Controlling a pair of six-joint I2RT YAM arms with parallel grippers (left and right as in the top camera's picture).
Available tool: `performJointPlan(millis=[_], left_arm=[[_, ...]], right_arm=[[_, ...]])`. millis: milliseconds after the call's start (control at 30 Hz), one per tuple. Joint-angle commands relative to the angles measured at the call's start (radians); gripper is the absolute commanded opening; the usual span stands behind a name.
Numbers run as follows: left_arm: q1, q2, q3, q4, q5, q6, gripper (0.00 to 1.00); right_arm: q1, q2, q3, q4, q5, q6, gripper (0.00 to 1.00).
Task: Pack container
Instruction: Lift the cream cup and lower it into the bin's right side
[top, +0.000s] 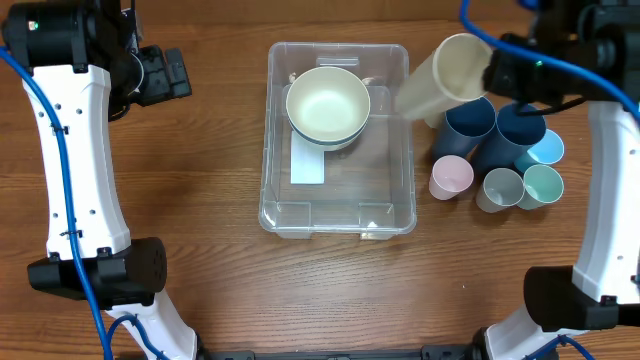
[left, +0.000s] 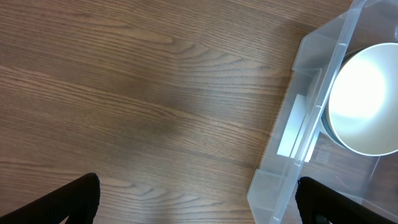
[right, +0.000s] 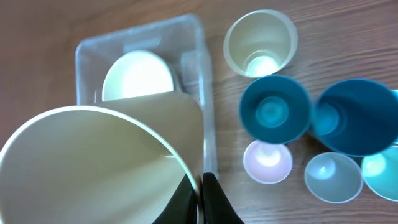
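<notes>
My overhead camera looks straight down on the container (top: 340, 205) from high above. My left wrist camera faces down, close by its left wall. My right wrist camera looks from its right, past a cream cup (right: 93, 162). All three views share the container.

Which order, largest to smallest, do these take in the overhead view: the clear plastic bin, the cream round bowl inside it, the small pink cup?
Largest: clear plastic bin
Then: cream round bowl
Smallest: small pink cup

I see open floor in the container (top: 266, 170) from centre to 6 o'clock; stacked bowls (top: 328, 105) block its 12 o'clock end. A tilted cream cup (top: 445, 78) hangs at its 2 o'clock corner, upright cups (top: 503, 187) crowd 3 o'clock, bare table (top: 200, 200) at 9.
</notes>
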Motion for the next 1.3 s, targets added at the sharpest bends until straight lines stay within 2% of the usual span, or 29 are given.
performJointPlan(millis=[0,200,433,733,967,1267], left_arm=[[-0.002,-0.004,0.008,-0.002,-0.006,0.019,1.00],[-0.002,-0.004,0.008,-0.002,-0.006,0.019,1.00],[-0.002,-0.004,0.008,-0.002,-0.006,0.019,1.00],[-0.002,-0.004,0.008,-0.002,-0.006,0.019,1.00],[-0.002,-0.004,0.008,-0.002,-0.006,0.019,1.00],[-0.002,-0.004,0.008,-0.002,-0.006,0.019,1.00]], right_arm=[[0.052,-0.006,0.006,-0.015,0.028,-0.027,0.04],[0.116,-0.003,-0.019,-0.015,0.033,-0.027,0.04],[0.183,-0.002,-0.170,0.026,0.038,-0.027,0.04],[0.197,-0.002,-0.438,0.261,0.097,-0.022,0.04],[0.198,-0.001,-0.546,0.421,0.112,-0.023,0.04],[0.198,0.000,-0.624,0.509,0.128,-0.024,0.04]])
